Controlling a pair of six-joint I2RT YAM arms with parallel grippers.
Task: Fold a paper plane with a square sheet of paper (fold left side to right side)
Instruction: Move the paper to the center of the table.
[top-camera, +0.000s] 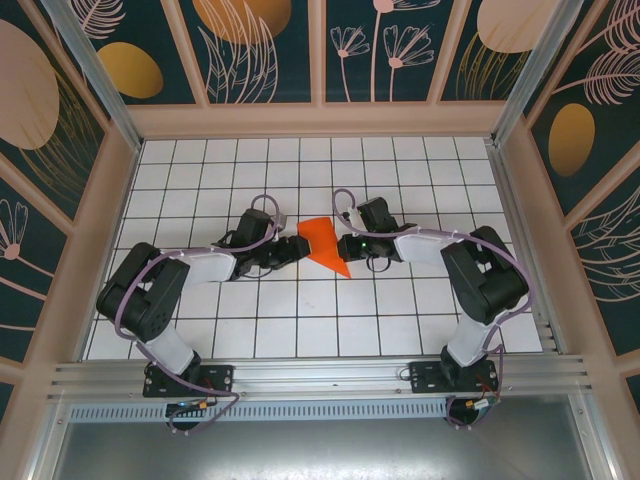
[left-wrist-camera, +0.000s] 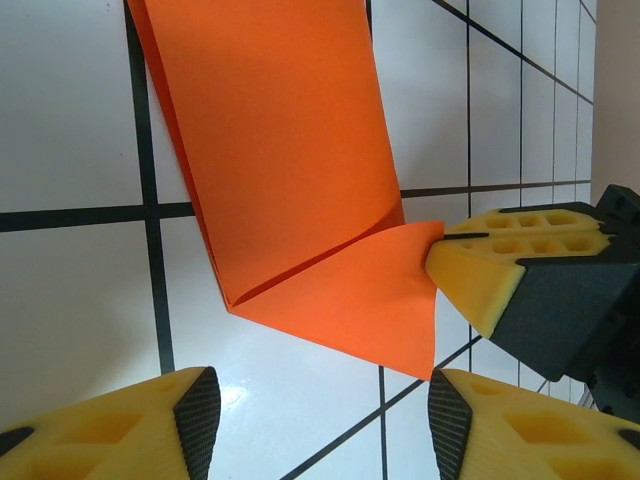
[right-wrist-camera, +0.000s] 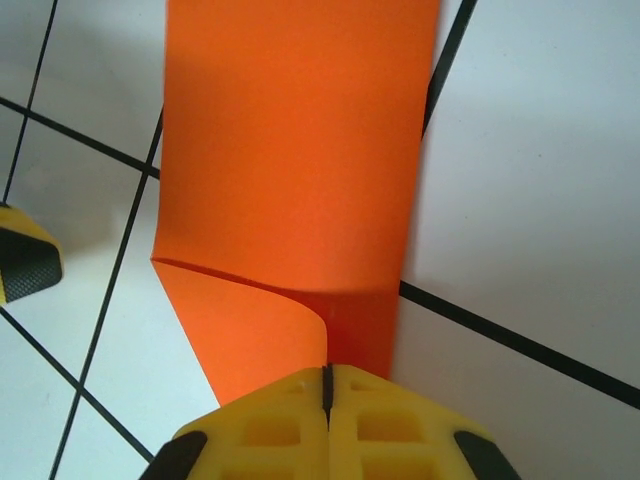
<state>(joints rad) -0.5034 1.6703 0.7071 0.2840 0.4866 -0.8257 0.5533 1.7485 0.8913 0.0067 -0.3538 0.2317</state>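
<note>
The orange square sheet of paper lies creased on the white grid table, narrowed to a long strip with a triangular flap. In the left wrist view the flap points toward me and its tip reaches the inner edge of one of my fingers. My left gripper is open with bare table between its pads. My right gripper is shut, and the curled edge of the paper runs into the seam between its fingers. The two grippers, left and right, face each other across the sheet.
Right gripper's yellow fingers sit at the flap's far corner in the left wrist view. A left fingertip shows at the edge of the right wrist view. Patterned walls enclose the tiled table on three sides.
</note>
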